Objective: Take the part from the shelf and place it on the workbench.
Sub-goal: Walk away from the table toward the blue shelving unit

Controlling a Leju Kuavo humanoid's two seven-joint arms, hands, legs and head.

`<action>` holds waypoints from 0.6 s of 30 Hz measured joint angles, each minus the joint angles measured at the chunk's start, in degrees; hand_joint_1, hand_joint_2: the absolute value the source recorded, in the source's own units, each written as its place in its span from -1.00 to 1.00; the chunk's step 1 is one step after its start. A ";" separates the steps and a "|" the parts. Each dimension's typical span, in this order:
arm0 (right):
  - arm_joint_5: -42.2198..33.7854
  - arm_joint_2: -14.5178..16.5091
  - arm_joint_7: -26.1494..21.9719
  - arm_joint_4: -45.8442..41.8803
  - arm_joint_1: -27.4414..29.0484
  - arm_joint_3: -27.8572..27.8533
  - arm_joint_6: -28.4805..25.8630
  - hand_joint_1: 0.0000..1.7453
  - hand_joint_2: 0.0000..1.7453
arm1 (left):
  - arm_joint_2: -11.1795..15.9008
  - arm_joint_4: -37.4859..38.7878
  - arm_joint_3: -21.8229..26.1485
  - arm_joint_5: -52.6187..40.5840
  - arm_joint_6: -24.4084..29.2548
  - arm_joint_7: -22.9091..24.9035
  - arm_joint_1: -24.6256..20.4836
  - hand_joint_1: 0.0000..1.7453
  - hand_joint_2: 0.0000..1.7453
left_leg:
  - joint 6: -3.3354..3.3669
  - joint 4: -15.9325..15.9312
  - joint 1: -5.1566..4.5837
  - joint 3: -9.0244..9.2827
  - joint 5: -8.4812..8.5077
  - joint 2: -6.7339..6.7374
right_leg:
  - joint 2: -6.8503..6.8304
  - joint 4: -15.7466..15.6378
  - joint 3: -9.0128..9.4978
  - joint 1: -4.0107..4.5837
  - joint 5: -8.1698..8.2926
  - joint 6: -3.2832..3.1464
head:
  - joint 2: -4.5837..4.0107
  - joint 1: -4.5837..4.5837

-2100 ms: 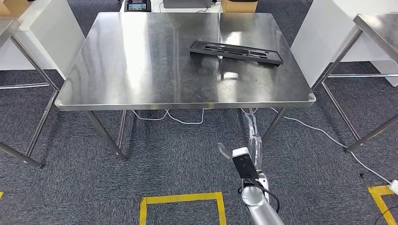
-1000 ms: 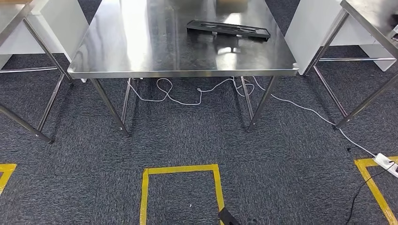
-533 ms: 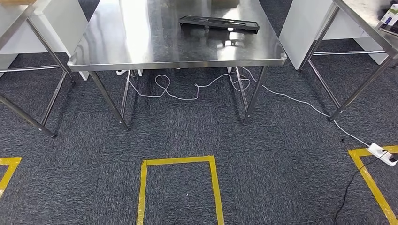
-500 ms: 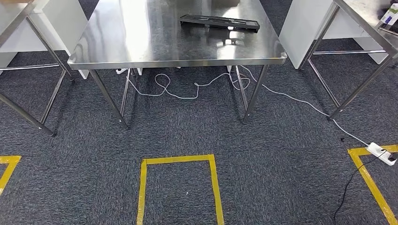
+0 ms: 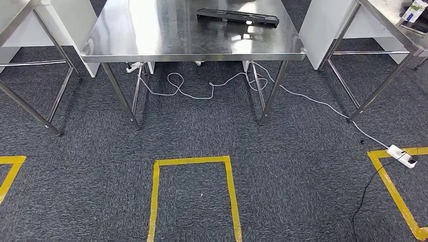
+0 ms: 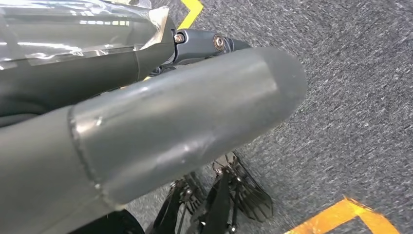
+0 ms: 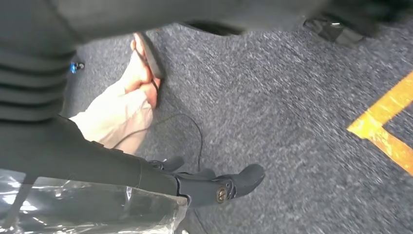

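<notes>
Flat on the far right part of the shiny stainless-steel workbench (image 5: 151,35) lies the long black slotted plastic part (image 5: 237,16), no hand near it; white cable (image 5: 202,93) loops on the dark grey carpet (image 5: 303,191) beneath; yellow floor tape (image 5: 192,162) marks a square nearer; the left hand (image 6: 185,122) holds nothing, its thick grey thumb extended; whether the right hand (image 7: 214,185) is open I cannot tell.
</notes>
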 joint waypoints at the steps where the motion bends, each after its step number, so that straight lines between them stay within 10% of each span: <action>1: -0.13 0.01 0.59 0.04 0.11 -0.14 0.08 -1.00 -1.00 | 0.03 0.00 -0.10 -0.28 -0.10 -0.02 0.00 -1.00 -1.00 | -0.31 0.16 -0.05 -0.29 0.39 0.01 | 0.04 -2.57 1.31 0.17 -0.22 -0.29 | 0.00 0.00; 5: -0.93 -0.30 2.15 0.30 1.05 -1.06 0.69 -1.00 -1.00 | 0.27 0.00 -0.32 -0.30 -0.03 -0.27 0.06 -1.00 -1.00 | -1.66 0.87 0.14 -1.18 0.51 -0.25 | -0.05 -3.94 0.56 -0.10 0.70 -2.00 | 0.00 -0.08; 9: -0.55 -0.61 1.42 0.40 1.46 -1.45 1.17 -1.00 -1.00 | 0.35 0.00 0.10 1.26 0.32 -0.51 0.09 -1.00 -1.00 | -2.81 11.08 0.66 -4.02 -9.62 -0.61 | -0.29 -3.96 -1.69 -0.39 3.24 -3.72 | 0.00 -0.25; 12: 0.15 -0.81 0.97 0.40 1.41 -1.54 1.27 -1.00 -1.00 | 0.33 0.00 0.44 1.92 0.98 -0.35 0.08 -1.00 -1.00 | -3.37 16.16 1.02 -3.14 -9.92 -0.61 | -0.35 -3.28 -4.32 -0.29 4.88 -3.40 | 0.00 -0.26; 15: 0.59 -0.84 0.41 0.40 0.98 -1.55 1.45 -1.00 -1.00 | 0.32 0.00 0.87 2.19 1.08 -0.31 -0.03 -1.00 -1.00 | -3.49 8.01 1.49 3.86 -6.35 -0.66 | -0.31 -2.02 -6.82 -0.36 5.99 -2.70 | 0.00 -0.28; 18: 0.49 -0.79 -0.30 0.38 0.32 -1.60 1.36 -1.00 -1.00 | 0.27 0.01 0.98 1.86 0.94 -0.32 -0.27 -1.00 -1.00 | -2.77 0.25 1.09 8.50 -7.36 -1.11 | -0.32 -1.45 -7.79 -0.20 7.21 -1.54 | 0.00 -0.13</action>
